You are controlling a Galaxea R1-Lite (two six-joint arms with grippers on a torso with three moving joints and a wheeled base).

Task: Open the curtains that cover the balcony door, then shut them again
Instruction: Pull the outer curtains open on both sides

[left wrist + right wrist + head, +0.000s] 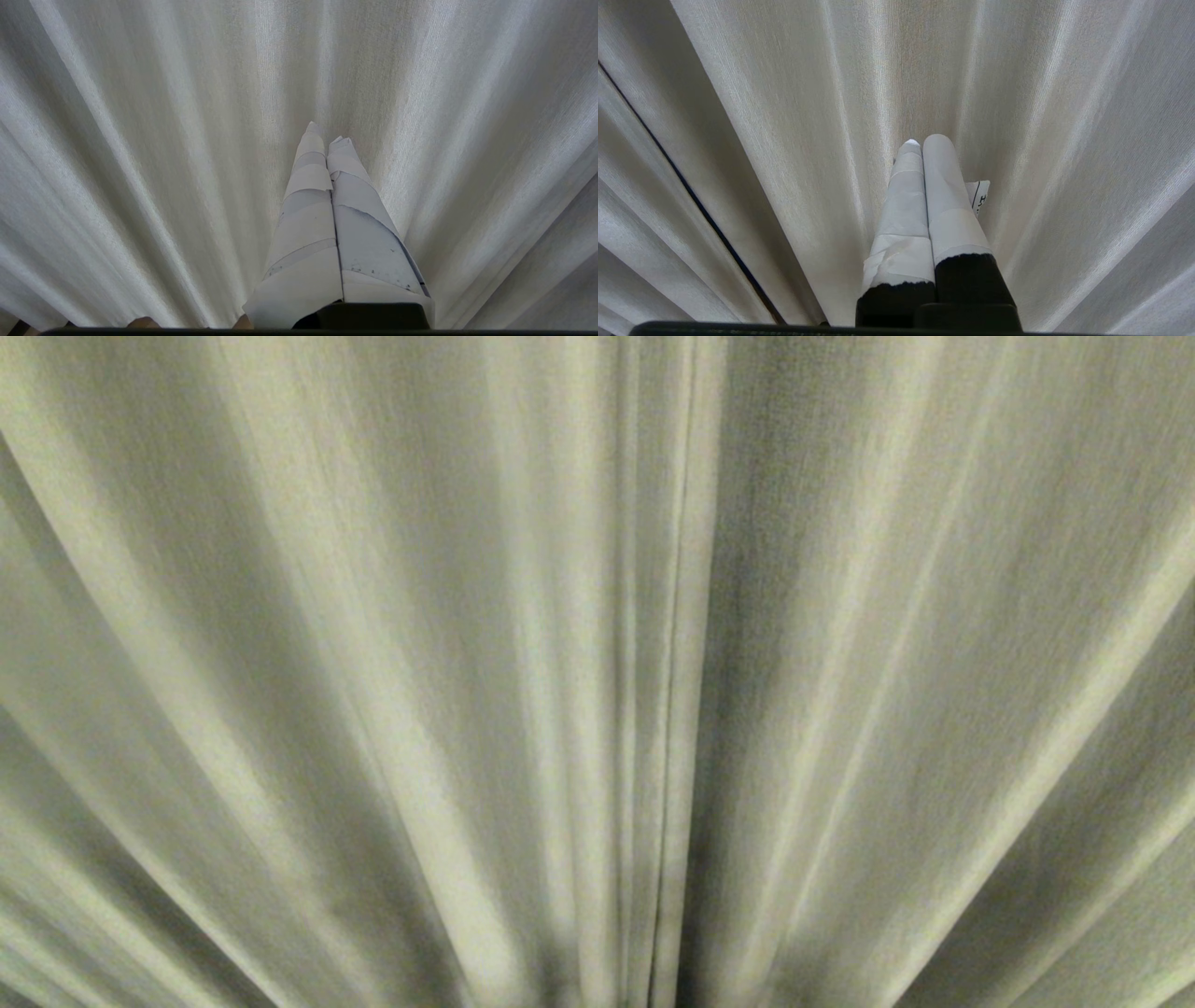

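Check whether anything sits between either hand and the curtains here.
Nothing visible does. The left hand and right hand, both shut, point straight at the curtains with only open air before the pleats. The seam where the panels meet is closed.

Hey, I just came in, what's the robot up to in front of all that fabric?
The robot faces the curtains, which are drawn together; the two panels meet at a hemmed edge near the middle of the head view, and no door shows behind them. The left hand and right hand each point at the pleats with taped fingers pressed shut, holding nothing. Whether either touches the cloth cannot be told. Opening hasn't begun.
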